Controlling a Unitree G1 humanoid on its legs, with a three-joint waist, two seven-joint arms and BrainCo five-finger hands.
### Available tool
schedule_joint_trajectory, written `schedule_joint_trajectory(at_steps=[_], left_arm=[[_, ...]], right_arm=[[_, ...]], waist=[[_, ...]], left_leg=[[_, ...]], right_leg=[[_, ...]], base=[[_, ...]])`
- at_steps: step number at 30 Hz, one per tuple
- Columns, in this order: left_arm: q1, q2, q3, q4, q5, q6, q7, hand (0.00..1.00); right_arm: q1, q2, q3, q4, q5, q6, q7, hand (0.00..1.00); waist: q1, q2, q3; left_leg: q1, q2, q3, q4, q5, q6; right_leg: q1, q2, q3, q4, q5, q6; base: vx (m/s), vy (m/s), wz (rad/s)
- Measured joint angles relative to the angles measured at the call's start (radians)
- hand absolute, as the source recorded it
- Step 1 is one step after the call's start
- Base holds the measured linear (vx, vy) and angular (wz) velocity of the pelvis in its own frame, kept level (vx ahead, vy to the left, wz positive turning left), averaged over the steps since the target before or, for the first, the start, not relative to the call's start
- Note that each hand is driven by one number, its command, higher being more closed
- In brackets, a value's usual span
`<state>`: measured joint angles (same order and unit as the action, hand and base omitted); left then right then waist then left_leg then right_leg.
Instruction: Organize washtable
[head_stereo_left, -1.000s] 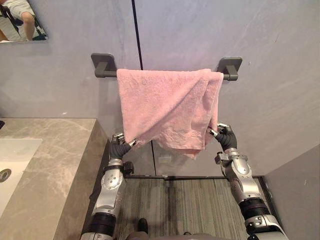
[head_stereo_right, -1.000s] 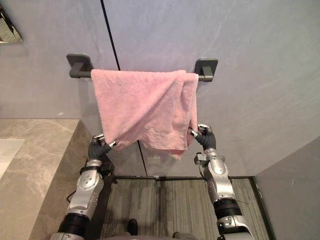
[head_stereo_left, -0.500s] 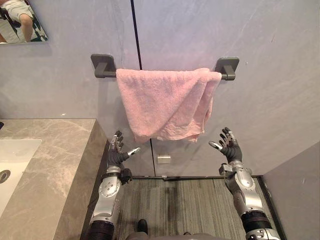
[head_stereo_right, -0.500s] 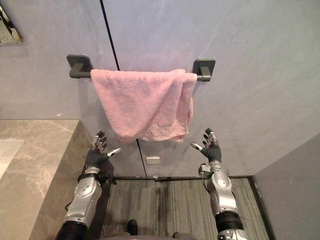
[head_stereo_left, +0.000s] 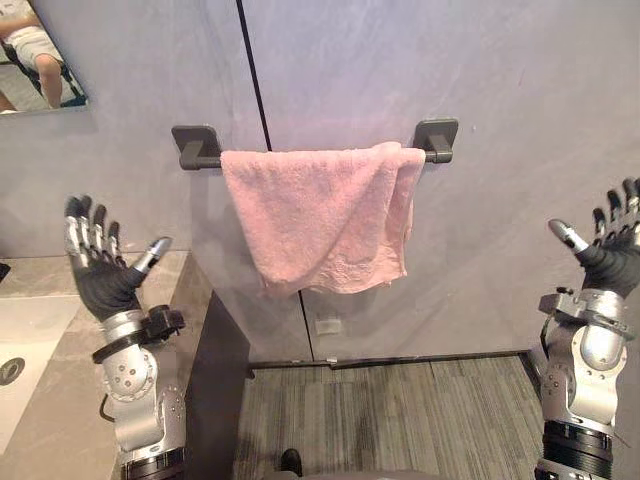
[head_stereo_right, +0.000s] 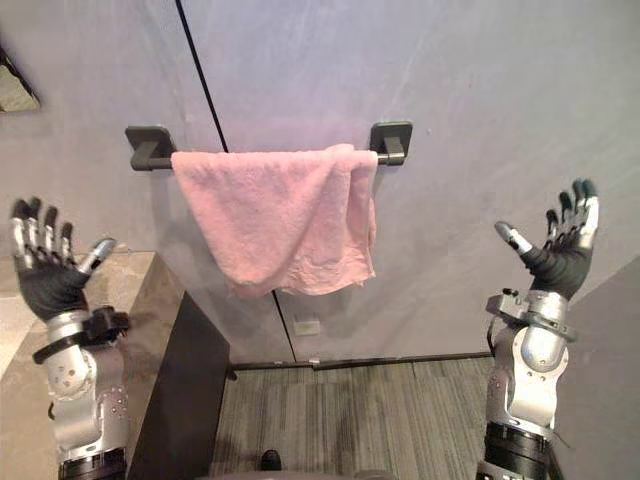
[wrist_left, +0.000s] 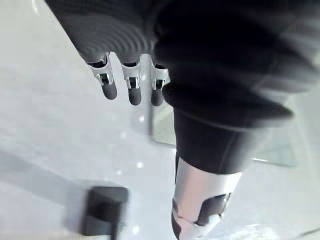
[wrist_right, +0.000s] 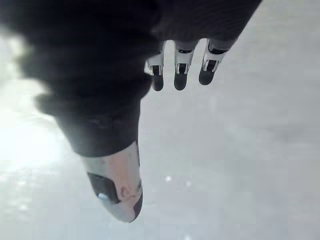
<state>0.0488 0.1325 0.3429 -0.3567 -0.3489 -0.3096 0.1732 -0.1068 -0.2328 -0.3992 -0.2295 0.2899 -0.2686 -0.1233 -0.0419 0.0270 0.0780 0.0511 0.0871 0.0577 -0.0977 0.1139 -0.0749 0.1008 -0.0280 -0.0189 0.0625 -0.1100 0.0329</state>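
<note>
A pink terry-cloth towel (head_stereo_left: 320, 220) hangs draped over a dark grey wall-mounted towel bar (head_stereo_left: 196, 152), touching neither hand. It covers most of the bar between the two brackets and is doubled and bunched toward the robot's right end, with an uneven lower hem. The bar is fixed to a smooth pale grey wall (head_stereo_left: 520, 80) that a thin black vertical seam (head_stereo_left: 250, 70) divides. Low on the wall, below the towel, sits a small pale rectangular plate (head_stereo_left: 325, 326).

At the robot's left runs a grey-brown veined marble countertop (head_stereo_left: 50, 430) with a white sunken basin (head_stereo_left: 25, 325) set into it; the counter's side panel is dark. Above it, the corner of a wall mirror (head_stereo_left: 40, 60) reflects a seated person's legs. The floor (head_stereo_left: 400, 420) is grey striped planking.

The left hand (head_stereo_left: 100, 285) is raised above the countertop, fingers spread and straight, thumb out, holding nothing. The right hand (head_stereo_left: 610, 262) is raised at the far right, well apart from the towel, equally spread and empty.
</note>
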Motion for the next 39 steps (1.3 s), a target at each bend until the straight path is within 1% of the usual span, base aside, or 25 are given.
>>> schedule_joint_trajectory(at_steps=[1,3,4,7,8,10,11,13,14,15,18,19,22,24,29,30,31,35,36,37,38,39], left_arm=[[0.000,0.005,-0.002,-0.018,-0.013,-0.008,-0.002,0.00],[-0.003,0.035,-0.031,-0.065,-0.063,-0.028,-0.035,0.00],[-0.006,0.063,-0.068,-0.082,-0.098,-0.029,-0.060,0.00],[-0.049,0.134,-0.213,-0.084,-0.194,-0.028,-0.135,0.00],[-0.072,0.159,-0.283,-0.084,-0.218,-0.025,-0.164,0.00],[-0.101,0.195,-0.378,-0.081,-0.257,-0.018,-0.216,0.00],[-0.121,0.215,-0.434,-0.077,-0.285,-0.009,-0.250,0.00],[-0.149,0.238,-0.499,-0.047,-0.314,0.001,-0.286,0.00],[-0.164,0.249,-0.539,-0.020,-0.338,0.024,-0.321,0.00],[-0.167,0.257,-0.572,0.008,-0.357,0.034,-0.341,0.00],[-0.180,0.281,-0.655,0.078,-0.366,0.076,-0.379,0.00],[-0.181,0.284,-0.665,0.087,-0.366,0.085,-0.388,0.00],[-0.181,0.286,-0.705,0.122,-0.363,0.109,-0.396,0.00],[-0.183,0.286,-0.714,0.154,-0.354,0.110,-0.411,0.00],[-0.188,0.287,-0.733,0.233,-0.341,0.122,-0.410,0.00],[-0.195,0.287,-0.735,0.269,-0.323,0.128,-0.408,0.00],[-0.199,0.287,-0.735,0.287,-0.313,0.129,-0.407,0.00],[-0.224,0.285,-0.735,0.391,-0.265,0.138,-0.380,0.00],[-0.227,0.280,-0.733,0.415,-0.237,0.138,-0.361,0.00],[-0.227,0.278,-0.732,0.419,-0.230,0.138,-0.359,0.00],[-0.231,0.267,-0.731,0.437,-0.212,0.138,-0.341,0.00],[-0.238,0.248,-0.728,0.457,-0.186,0.138,-0.324,0.00]], right_arm=[[-0.010,-0.006,0.019,-0.018,0.014,-0.005,0.004,0.00],[-0.043,-0.037,0.071,-0.069,0.056,-0.026,0.042,0.00],[-0.073,-0.058,0.119,-0.096,0.078,-0.036,0.066,0.00],[-0.188,-0.110,0.283,-0.117,0.127,-0.054,0.125,0.00],[-0.233,-0.127,0.349,-0.119,0.142,-0.056,0.149,0.00],[-0.290,-0.145,0.444,-0.119,0.170,-0.057,0.182,0.00],[-0.314,-0.152,0.494,-0.117,0.192,-0.057,0.204,0.00],[-0.338,-0.163,0.555,-0.107,0.221,-0.056,0.225,0.00],[-0.350,-0.179,0.605,-0.097,0.250,-0.048,0.249,0.00],[-0.360,-0.194,0.648,-0.084,0.262,-0.037,0.265,0.00],[-0.366,-0.229,0.723,-0.031,0.291,-0.013,0.299,0.00],[-0.366,-0.233,0.734,-0.021,0.293,-0.004,0.304,0.00],[-0.366,-0.254,0.786,0.023,0.303,0.020,0.324,0.00],[-0.367,-0.266,0.821,0.050,0.307,0.043,0.340,0.00],[-0.366,-0.267,0.867,0.113,0.305,0.069,0.347,0.00],[-0.366,-0.267,0.885,0.138,0.295,0.082,0.347,0.00],[-0.366,-0.266,0.893,0.150,0.289,0.083,0.348,0.00],[-0.366,-0.256,0.933,0.224,0.245,0.100,0.347,0.00],[-0.366,-0.235,0.936,0.255,0.210,0.103,0.345,0.00],[-0.366,-0.231,0.937,0.261,0.205,0.104,0.345,0.00],[-0.365,-0.213,0.938,0.286,0.182,0.107,0.344,0.00],[-0.364,-0.196,0.938,0.309,0.149,0.120,0.342,0.00]], waist=[[0.000,0.001,-0.001],[0.001,0.002,-0.003],[0.001,0.003,-0.006],[0.003,0.000,-0.019],[0.004,-0.001,-0.019],[0.004,-0.002,-0.020],[0.004,-0.002,-0.020],[0.004,-0.002,-0.020],[0.004,-0.002,-0.020],[0.003,-0.002,-0.020],[0.002,-0.002,-0.020],[0.002,-0.002,-0.020],[0.003,-0.002,-0.020],[0.004,-0.002,-0.020],[0.003,-0.002,-0.020],[0.003,-0.002,-0.020],[0.004,-0.002,-0.020],[0.009,-0.003,-0.020],[0.009,-0.003,-0.020],[0.009,-0.003,-0.020],[0.010,-0.003,-0.020],[0.010,-0.003,-0.020]], left_leg=[[0.000,0.000,0.001,0.000,0.000,0.000],[0.001,0.000,0.002,0.000,0.000,0.000],[0.000,0.000,0.002,0.000,0.000,0.000],[0.000,0.000,0.009,0.000,0.000,0.000],[0.000,0.000,0.010,0.000,0.000,0.000],[0.000,-0.001,0.014,0.000,0.001,0.001],[0.001,-0.001,0.015,0.000,0.001,0.001],[0.002,-0.002,0.017,0.000,0.001,0.001],[0.003,-0.001,0.018,0.000,0.001,0.001],[0.004,-0.001,0.021,-0.002,0.001,0.001],[0.004,-0.001,0.023,-0.006,0.001,0.001],[0.004,-0.001,0.023,-0.006,0.001,0.001],[-0.002,0.000,0.023,-0.006,0.001,0.001],[-0.012,0.000,0.024,-0.006,0.001,0.001],[-0.020,0.000,0.023,-0.006,0.001,0.001],[-0.024,0.002,0.022,-0.006,0.001,0.001],[-0.026,0.002,0.021,-0.006,0.001,0.001],[-0.046,0.008,0.024,-0.006,0.002,0.001],[-0.047,0.009,0.025,-0.003,0.002,0.000],[-0.047,0.009,0.025,-0.002,0.002,0.000],[-0.048,0.010,0.025,0.000,0.002,0.000],[-0.050,0.012,0.024,0.000,0.003,-0.001]], right_leg=[[0.000,0.000,0.000,-0.001,0.001,0.000],[0.000,0.001,0.001,-0.002,0.003,0.001],[0.000,0.001,0.001,-0.003,0.005,0.001],[0.000,0.000,0.007,-0.011,0.014,0.002],[0.000,0.000,0.009,-0.013,0.017,0.003],[0.000,-0.001,0.012,-0.012,0.019,0.004],[0.000,-0.002,0.016,-0.012,0.020,0.004],[0.000,-0.002,0.018,-0.011,0.021,0.005],[0.000,-0.002,0.018,-0.011,0.021,0.005],[0.000,-0.002,0.019,-0.010,0.021,0.005],[-0.001,-0.001,0.020,-0.014,0.021,0.005],[-0.001,-0.001,0.020,-0.015,0.021,0.005],[-0.007,-0.001,0.021,-0.016,0.021,0.005],[-0.017,0.000,0.022,-0.016,0.024,0.004],[-0.020,-0.001,0.021,-0.022,0.028,0.004],[-0.020,0.000,0.023,-0.027,0.029,0.003],[-0.020,0.000,0.023,-0.030,0.030,0.003],[-0.037,0.005,0.028,-0.031,0.035,0.000],[-0.037,0.006,0.028,-0.031,0.035,0.000],[-0.037,0.006,0.028,-0.031,0.035,0.000],[-0.037,0.007,0.027,-0.031,0.035,0.000],[-0.037,0.009,0.026,-0.032,0.036,-0.001]], base=[[-0.02,-0.005,-0.04],[0.00,0.000,0.00],[0.00,0.000,0.00],[-0.01,0.000,-0.06],[-0.01,0.003,-0.05],[-0.01,0.004,-0.05],[-0.01,0.005,-0.04],[-0.01,0.003,-0.03],[-0.02,-0.004,-0.05],[-0.02,-0.006,-0.05],[-0.01,-0.001,-0.01],[0.00,0.000,0.00],[0.00,0.000,0.00],[0.00,0.000,0.00],[0.00,-0.001,0.01],[0.00,-0.004,0.04],[0.00,-0.006,0.03],[0.01,-0.013,-0.03],[0.03,-0.013,-0.01],[0.04,-0.016,0.00],[0.00,0.000,0.00],[0.00,0.000,0.00]])
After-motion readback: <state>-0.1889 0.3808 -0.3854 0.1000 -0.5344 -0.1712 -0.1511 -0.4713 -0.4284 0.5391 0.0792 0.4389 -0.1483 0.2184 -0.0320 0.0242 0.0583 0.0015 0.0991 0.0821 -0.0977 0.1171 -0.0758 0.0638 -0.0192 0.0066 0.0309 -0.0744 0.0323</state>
